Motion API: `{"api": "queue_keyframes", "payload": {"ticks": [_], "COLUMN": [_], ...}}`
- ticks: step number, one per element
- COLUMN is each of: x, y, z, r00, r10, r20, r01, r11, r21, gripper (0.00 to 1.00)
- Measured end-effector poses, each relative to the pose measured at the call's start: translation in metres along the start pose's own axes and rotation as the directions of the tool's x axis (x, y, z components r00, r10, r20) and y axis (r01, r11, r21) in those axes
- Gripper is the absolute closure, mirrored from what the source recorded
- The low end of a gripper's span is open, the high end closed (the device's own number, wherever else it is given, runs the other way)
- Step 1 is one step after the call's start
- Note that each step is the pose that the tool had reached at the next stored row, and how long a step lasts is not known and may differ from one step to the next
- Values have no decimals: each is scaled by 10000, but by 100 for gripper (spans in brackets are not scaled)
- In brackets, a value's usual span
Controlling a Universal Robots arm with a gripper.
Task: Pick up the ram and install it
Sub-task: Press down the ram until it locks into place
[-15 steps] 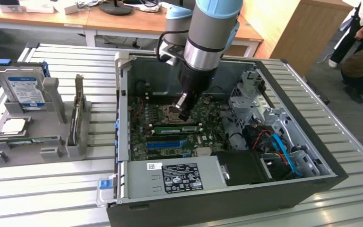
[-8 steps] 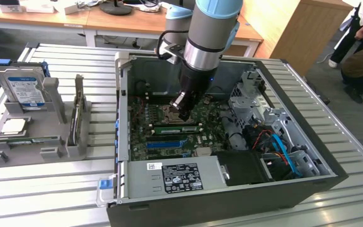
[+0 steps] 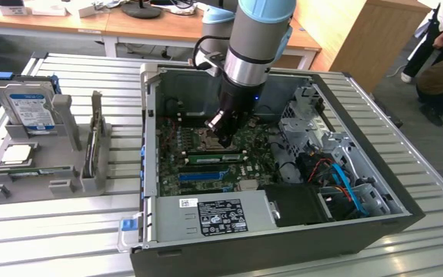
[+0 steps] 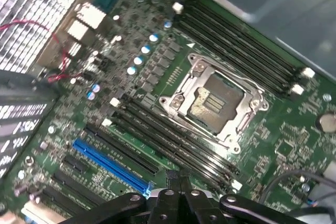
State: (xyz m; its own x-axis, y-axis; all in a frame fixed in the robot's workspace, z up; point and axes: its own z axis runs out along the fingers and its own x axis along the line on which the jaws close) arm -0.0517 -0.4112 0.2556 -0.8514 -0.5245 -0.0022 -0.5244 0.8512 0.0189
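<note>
Below the closed pincer (image 3: 223, 137), ram (image 3: 215, 154) lies seated w/ long axis across the exterior view.

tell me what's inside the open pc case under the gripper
Inside the case a green motherboard shows an empty CPU socket, black memory slots and a blue slot. The shut gripper covers the board beneath it; no ram is visible in it.

Closed hand (image 4: 180, 188) hovers over motherboard (image 4: 273, 129) near CPU socket (image 4: 212, 100).
</note>
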Motion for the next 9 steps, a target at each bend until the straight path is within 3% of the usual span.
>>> {"api": "queue_keyframes", "payload": {"ticks": [5,9], "x": [0,0], "y": [0,0], "z": [1,3], "r00": [9964,9884], "r10": [842,1519], "r20": [15,27], "r01": [-842,-1519], "r11": [9964,9884], "r21": [3,6], "gripper": [89,89]}}
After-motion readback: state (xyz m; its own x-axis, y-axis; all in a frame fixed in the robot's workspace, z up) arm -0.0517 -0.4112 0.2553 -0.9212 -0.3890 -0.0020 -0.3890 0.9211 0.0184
